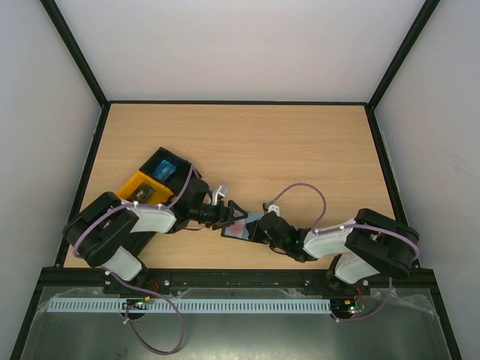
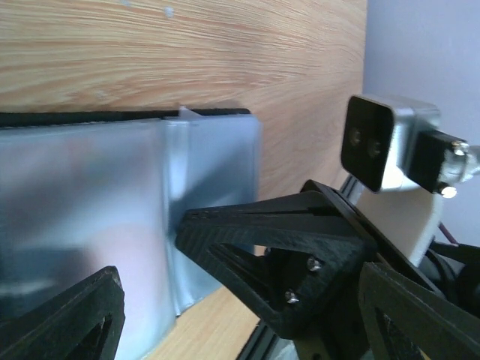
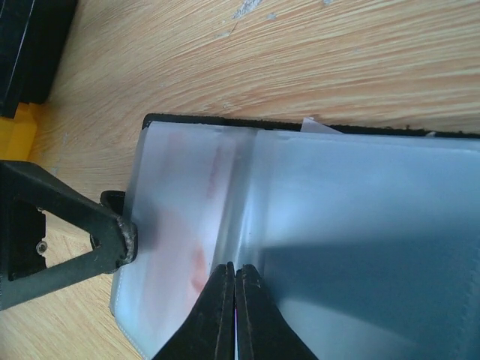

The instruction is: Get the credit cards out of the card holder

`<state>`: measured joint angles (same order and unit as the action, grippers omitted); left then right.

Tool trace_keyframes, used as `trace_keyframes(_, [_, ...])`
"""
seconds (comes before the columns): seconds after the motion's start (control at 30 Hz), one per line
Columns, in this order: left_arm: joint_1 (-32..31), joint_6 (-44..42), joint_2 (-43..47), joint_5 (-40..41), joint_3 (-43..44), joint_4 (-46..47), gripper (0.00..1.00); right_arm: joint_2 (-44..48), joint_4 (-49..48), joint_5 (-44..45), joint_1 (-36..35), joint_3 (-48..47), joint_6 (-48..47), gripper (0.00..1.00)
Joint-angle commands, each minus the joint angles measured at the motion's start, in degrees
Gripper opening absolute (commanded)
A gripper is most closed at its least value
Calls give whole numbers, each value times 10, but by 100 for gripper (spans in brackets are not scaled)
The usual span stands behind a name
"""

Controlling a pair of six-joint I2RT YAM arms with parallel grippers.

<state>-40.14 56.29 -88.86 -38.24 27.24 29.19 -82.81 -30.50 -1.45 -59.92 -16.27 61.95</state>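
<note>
**Card holder lies between both grippers, a reddish card showing inside**

**Top view.** The card holder (image 1: 240, 227) lies open and flat on the wooden table (image 1: 300, 150), near the front edge and between the two arms. The left gripper (image 1: 231, 214) reaches it from the left and the right gripper (image 1: 257, 229) from the right, so the two meet over it. A reddish card (image 1: 238, 223) shows as a pink patch inside the holder. Up and to the left, well apart, sits an orange-and-black tray (image 1: 136, 184) with a blue card (image 1: 166, 166) in its black half.

**Left wrist view.** The holder's grey-blue translucent panel (image 2: 97, 210) fills the left side, with its black edge along the top. The left gripper's fingers (image 2: 75, 322) stand wide apart at the lower corners, one over the panel and the other beyond the right gripper. The right gripper comes in from the right with its tip on the panel at the fold. Its wrist camera (image 2: 382, 146) sits behind it.

**Right wrist view.** The right gripper's fingers (image 3: 225, 315) are pressed together, tips down on the panel close to the crease. Whether they pinch any of the film cannot be told. The reddish card shows blurred through the left pocket. One finger of the left gripper hovers over the holder's left edge. A corner of the tray sits at the upper left.
</note>
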Motion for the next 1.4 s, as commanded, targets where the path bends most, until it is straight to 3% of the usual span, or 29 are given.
trace_keyframes(0.0, [-9, 45, 11, -29, -7, 58, 86, 5, 44, 26, 0, 32, 6, 4])
trace_keyframes(0.27, [-27, 73, 35, -18, -7, 76, 86, 64, 40, 40, 0, 56, 13, 6])
trace_keyframes(0.5, [-12, -24, 51, 49, 33, -84, 88, 90, 48, 35, -1, 49, 43, 13])
trace_keyframes(0.77, [40, -47, 45, 50, 38, -136, 89, 54, 65, 35, -5, 0, 59, 19])
trace_keyframes(1.07, [49, -78, 95, 88, 51, -225, 89, -23, 92, 37, -25, -69, 50, 26])
trace_keyframes(1.17, [50, -74, 108, 85, 48, -225, 89, -37, 118, 52, -27, -79, 44, 26])
trace_keyframes(1.37, [49, -59, 106, 63, 42, -199, 90, -39, 186, 105, -28, -77, 22, 14])
